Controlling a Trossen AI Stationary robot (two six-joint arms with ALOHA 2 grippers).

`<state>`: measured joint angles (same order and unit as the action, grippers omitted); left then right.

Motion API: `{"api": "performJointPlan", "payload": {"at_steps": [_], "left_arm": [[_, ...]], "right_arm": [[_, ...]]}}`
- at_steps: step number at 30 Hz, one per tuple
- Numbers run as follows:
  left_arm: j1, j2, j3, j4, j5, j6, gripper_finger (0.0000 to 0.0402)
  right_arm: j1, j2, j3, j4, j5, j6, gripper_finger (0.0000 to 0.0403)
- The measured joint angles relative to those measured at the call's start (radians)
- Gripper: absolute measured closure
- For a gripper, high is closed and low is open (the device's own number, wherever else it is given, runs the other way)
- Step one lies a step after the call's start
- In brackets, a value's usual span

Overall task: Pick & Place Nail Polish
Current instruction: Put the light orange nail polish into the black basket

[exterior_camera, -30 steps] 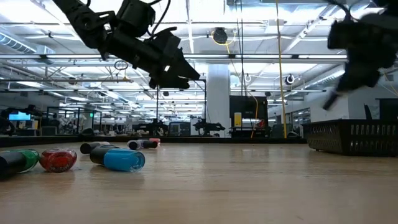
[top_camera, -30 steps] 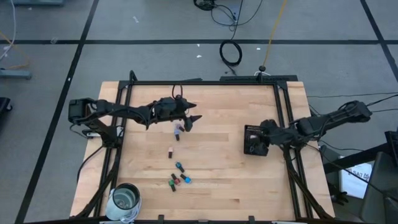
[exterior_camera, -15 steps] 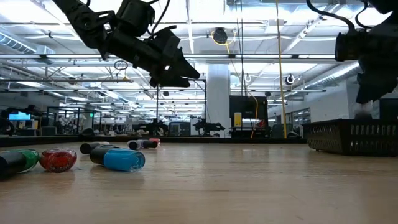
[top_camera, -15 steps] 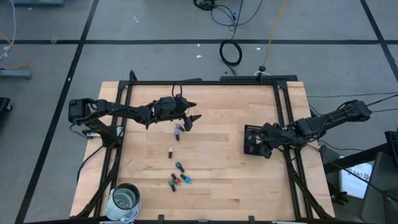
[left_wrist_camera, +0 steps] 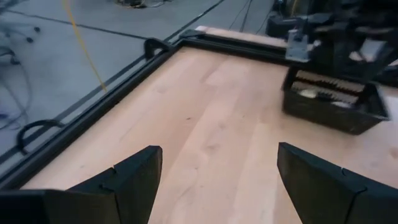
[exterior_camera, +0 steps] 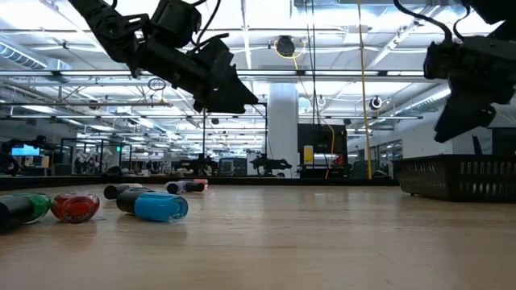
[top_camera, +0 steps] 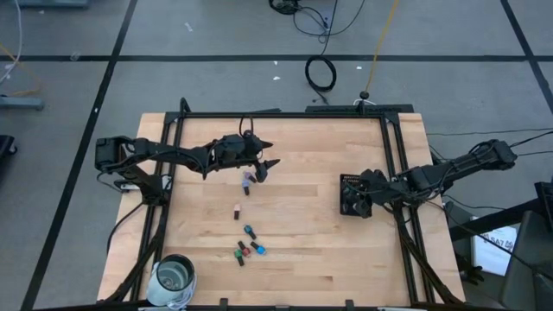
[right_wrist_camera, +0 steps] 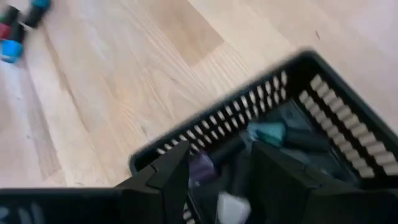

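Observation:
Several nail polish bottles lie on their sides on the wooden table: a purple one (top_camera: 248, 181), a pale pink one (top_camera: 236, 210), a teal one (top_camera: 249, 231) and a small cluster (top_camera: 246, 251). The low view shows a red bottle (exterior_camera: 75, 207) and a blue bottle (exterior_camera: 157, 205) close up. More bottles, among them a teal bottle (right_wrist_camera: 267, 132) and a purple bottle (right_wrist_camera: 200, 168), lie inside the black tray (top_camera: 346, 180). My right gripper (right_wrist_camera: 221, 155) hangs open just above the tray's inside. My left gripper (top_camera: 271, 154) stands open in the air above and beyond the purple bottle, holding nothing.
A round glass jar (top_camera: 175, 276) stands at the table's near left corner. A black frame (top_camera: 285, 115) runs along the table's edges. Bare wood lies between the loose bottles and the tray (left_wrist_camera: 329, 115).
My right gripper has stayed over the tray, and in the low view its fingers show wider apart than a second ago. My left arm has kept still.

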<state>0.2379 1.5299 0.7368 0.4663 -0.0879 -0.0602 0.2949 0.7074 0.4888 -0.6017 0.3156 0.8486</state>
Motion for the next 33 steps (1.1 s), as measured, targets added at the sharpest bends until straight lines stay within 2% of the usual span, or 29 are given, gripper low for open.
{"api": "performJointPlan", "payload": {"at_steps": [3, 7, 9, 13, 17, 22, 28, 33], "left_arm": [[0.000, 0.000, 0.000, -0.036, -0.097, -0.005, 0.0089], [0.021, 0.000, 0.000, -0.160, -0.319, -0.091, 0.0089], [0.051, 0.000, 0.000, -0.251, -0.360, -0.147, 0.0089], [0.124, 0.001, 0.005, -0.441, -0.357, -0.232, 0.0089], [0.218, 0.002, 0.032, -0.548, -0.304, -0.319, 0.0089], [0.294, 0.002, 0.049, -0.565, -0.155, -0.278, 0.0089], [0.337, 0.002, 0.074, -0.669, -0.094, -0.256, 0.0089], [0.340, 0.020, 0.074, -0.686, -0.076, -0.230, 0.0089]], "right_arm": [[-0.012, 0.000, -0.004, 0.135, 0.037, -0.130, 0.0237], [-0.022, 0.000, -0.004, 0.409, 0.140, -0.412, 0.0237], [-0.026, 0.000, -0.004, 0.558, 0.159, -0.560, 0.0236], [-0.035, 0.000, -0.004, 0.762, 0.156, -0.785, 0.0236], [-0.054, 0.000, -0.005, 0.853, 0.155, -0.885, 0.0236], [-0.079, 0.000, -0.005, 0.872, 0.154, -0.899, 0.0236], [-0.081, 0.000, -0.005, 0.860, 0.152, -0.896, 0.0236], [-0.080, 0.000, -0.005, 0.867, 0.152, -0.925, 0.0236]]}}
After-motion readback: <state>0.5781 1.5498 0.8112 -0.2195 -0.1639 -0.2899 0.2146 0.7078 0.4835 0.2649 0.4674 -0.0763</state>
